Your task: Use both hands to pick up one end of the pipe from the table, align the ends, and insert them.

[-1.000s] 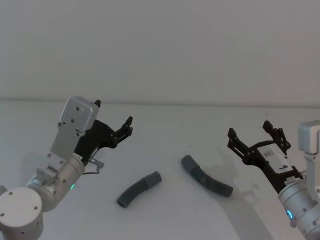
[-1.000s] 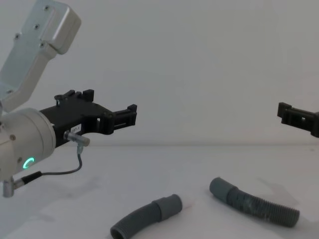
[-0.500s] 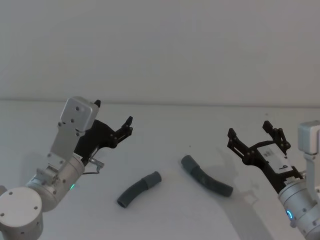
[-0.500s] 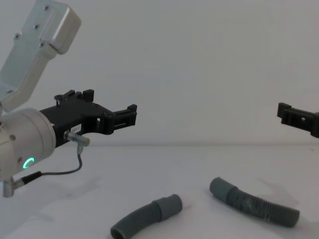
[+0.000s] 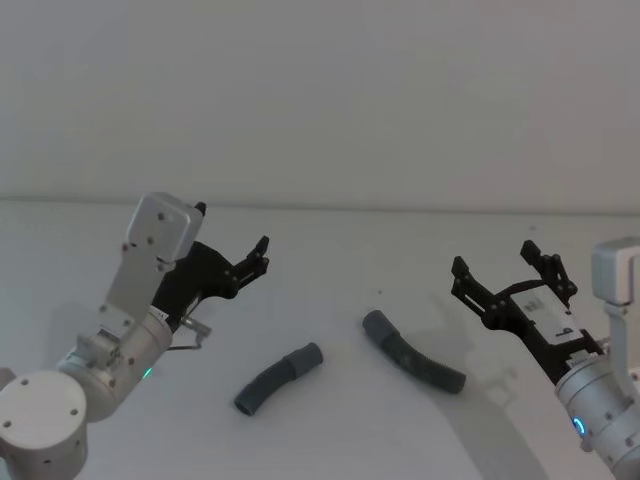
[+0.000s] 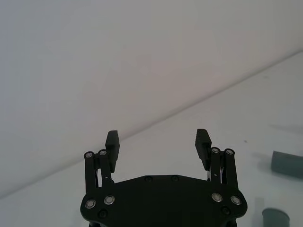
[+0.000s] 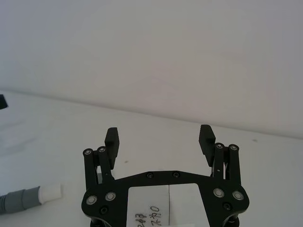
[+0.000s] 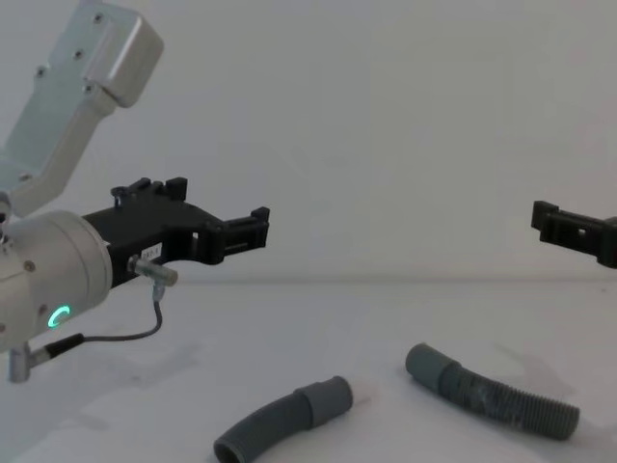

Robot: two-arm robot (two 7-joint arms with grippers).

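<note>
Two dark-grey pieces of the pipe lie apart on the white table (image 5: 330, 440). The smoother piece (image 5: 278, 378) (image 8: 280, 424) is curved, its cuff end (image 5: 305, 357) pointing toward the other piece. The ribbed piece (image 5: 412, 365) (image 8: 492, 394) lies to its right, cuff end (image 5: 376, 325) facing left. My left gripper (image 5: 232, 228) (image 8: 222, 207) (image 6: 157, 139) hovers open above the table, left of and behind the smoother piece. My right gripper (image 5: 494, 258) (image 7: 159, 135) hovers open to the right of the ribbed piece. Both hold nothing.
A pale wall (image 5: 320, 100) rises behind the table's far edge. A thin grey cable (image 8: 145, 328) loops under the left wrist. The right gripper's near finger (image 8: 559, 224) enters the chest view from the right edge.
The left arm has shifted slightly right and forward. The right gripper has edged a little to the left. Both pipe pieces lie where they were.
</note>
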